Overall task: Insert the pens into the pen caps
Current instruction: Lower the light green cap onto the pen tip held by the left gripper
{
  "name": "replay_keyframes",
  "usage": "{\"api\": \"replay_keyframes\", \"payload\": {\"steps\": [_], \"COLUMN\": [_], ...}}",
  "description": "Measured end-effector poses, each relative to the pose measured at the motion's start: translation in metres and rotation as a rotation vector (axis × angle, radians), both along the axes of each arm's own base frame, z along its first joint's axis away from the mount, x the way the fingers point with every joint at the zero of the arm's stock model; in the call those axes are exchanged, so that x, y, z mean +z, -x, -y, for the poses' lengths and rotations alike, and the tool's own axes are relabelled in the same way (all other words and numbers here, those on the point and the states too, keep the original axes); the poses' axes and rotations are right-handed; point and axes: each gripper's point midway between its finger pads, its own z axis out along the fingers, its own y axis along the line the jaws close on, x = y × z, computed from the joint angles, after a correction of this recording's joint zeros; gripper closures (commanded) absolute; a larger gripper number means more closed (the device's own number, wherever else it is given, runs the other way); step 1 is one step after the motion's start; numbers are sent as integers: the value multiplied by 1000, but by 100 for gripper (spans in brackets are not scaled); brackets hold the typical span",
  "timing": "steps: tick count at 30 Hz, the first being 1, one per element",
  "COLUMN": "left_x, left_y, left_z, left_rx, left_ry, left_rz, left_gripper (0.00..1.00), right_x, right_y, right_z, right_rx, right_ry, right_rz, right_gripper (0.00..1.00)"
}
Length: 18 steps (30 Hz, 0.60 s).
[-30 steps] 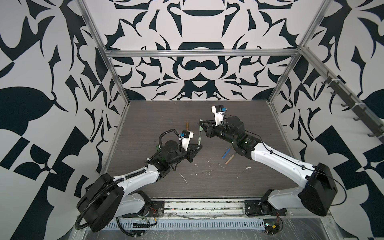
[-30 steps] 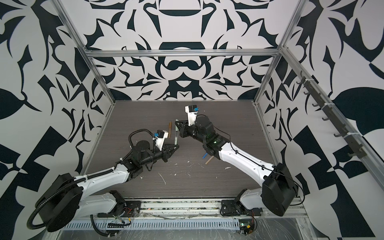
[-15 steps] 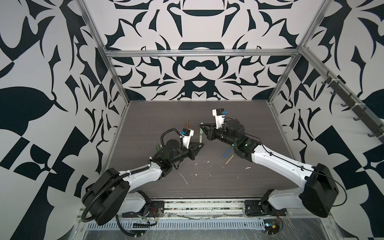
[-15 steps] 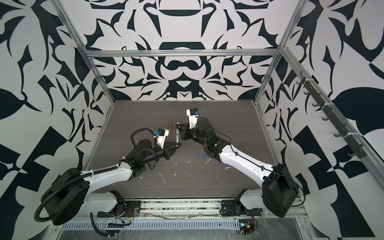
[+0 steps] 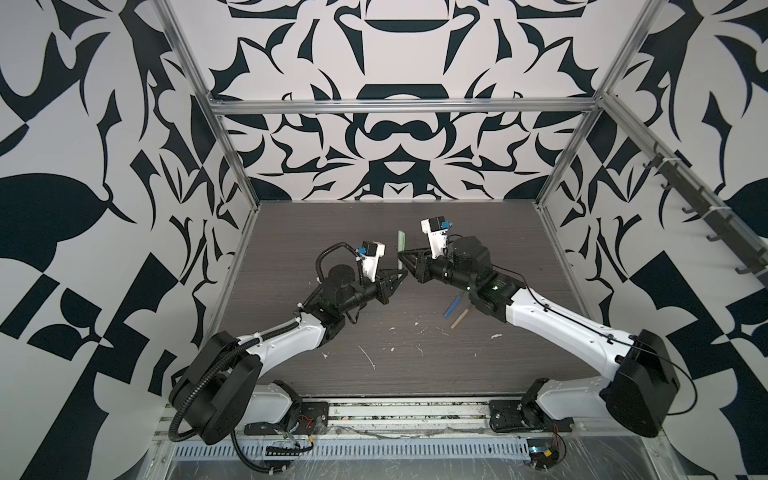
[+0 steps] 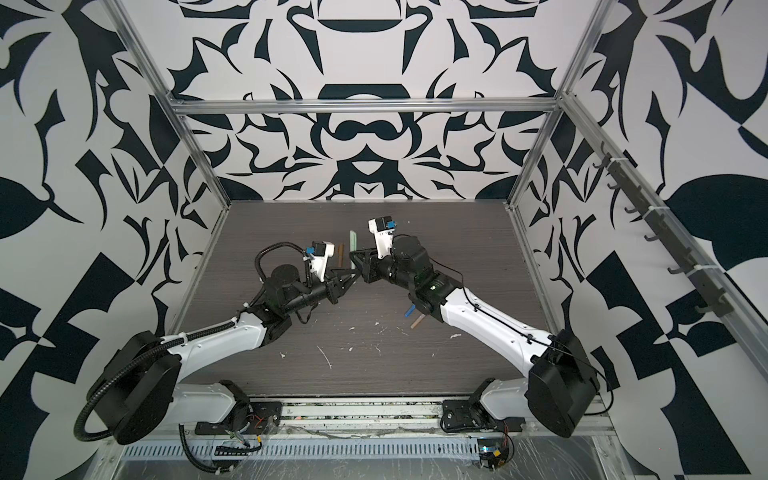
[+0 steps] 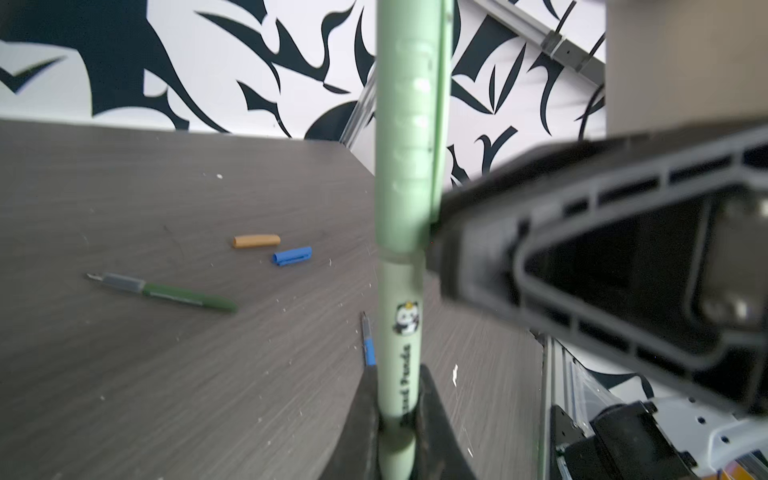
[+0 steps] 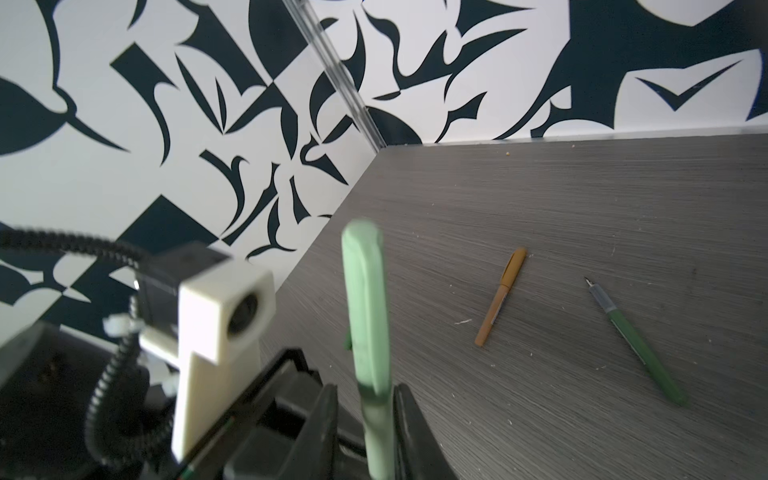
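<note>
Nearest to me, white flecks (image 5: 370, 359) are scattered over the table (image 5: 415, 382), on my side of the pale green pen (image 7: 399, 332). A little farther in, also on my side of that pen and off to its right, the blue pen (image 5: 453, 305) and the tan pen (image 5: 460, 319) lie side by side, partly under my right forearm.

Then the pale green pen itself. I hold it upright above the middle of the table. My left gripper (image 7: 397, 419) is clamped on its lower barrel, below the panda print. The light green cap (image 7: 409, 124) sits on its upper end with the clip running down one side. My right gripper (image 8: 365, 415) is higher up, at the foot of the cap. Its jaws stand a little apart on either side, and a dark gap shows beside the barrel.

Just left of the pale green pen in a top view, the ochre-brown pen (image 6: 340, 256) lies on the table, already capped. The dark green pen (image 8: 636, 340) lies farther from the pale green pen than the ochre-brown one does, with its narrow tip bare.

My left wrist camera shows a blue cap (image 7: 292, 256) and a tan cap (image 7: 255, 241) on the table past the pale green pen. They lie just beside each other and neither has a pen in it.
</note>
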Motion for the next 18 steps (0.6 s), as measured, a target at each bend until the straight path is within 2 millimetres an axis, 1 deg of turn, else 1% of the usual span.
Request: {"api": "replay_keyframes", "payload": {"steps": [1, 5, 7, 9, 11, 13, 15, 18], "left_x": [2, 5, 7, 5, 1, -2, -1, 9], "left_y": [-2, -1, 0, -1, -2, -1, 1, 2], "left_z": [-2, -10, -14, -17, -19, -20, -22, -23], "left_rx": [9, 39, 55, 70, 73, 70, 69, 66], "left_ry": [-6, -53, -83, -111, -140, -168, -191, -203], "left_rz": [12, 51, 79, 94, 110, 122, 145, 184], "left_gripper": [100, 100, 100, 100, 100, 100, 100, 100], "right_x": [0, 4, 8, 12, 22, 34, 50, 71], "right_y": [3, 13, 18, 22, 24, 26, 27, 23], "right_z": [-1, -3, -2, 1, 2, 2, 2, 5], "right_rx": [14, 53, 64, 67, 74, 92, 113, 115], "right_ry": [5, 0, -2, 1, -4, -21, -43, -63], "right_rz": [-10, -25, -28, -29, -15, -1, 17, 51], "right_gripper": [65, 64, 64, 67, 74, 78, 78, 77]}}
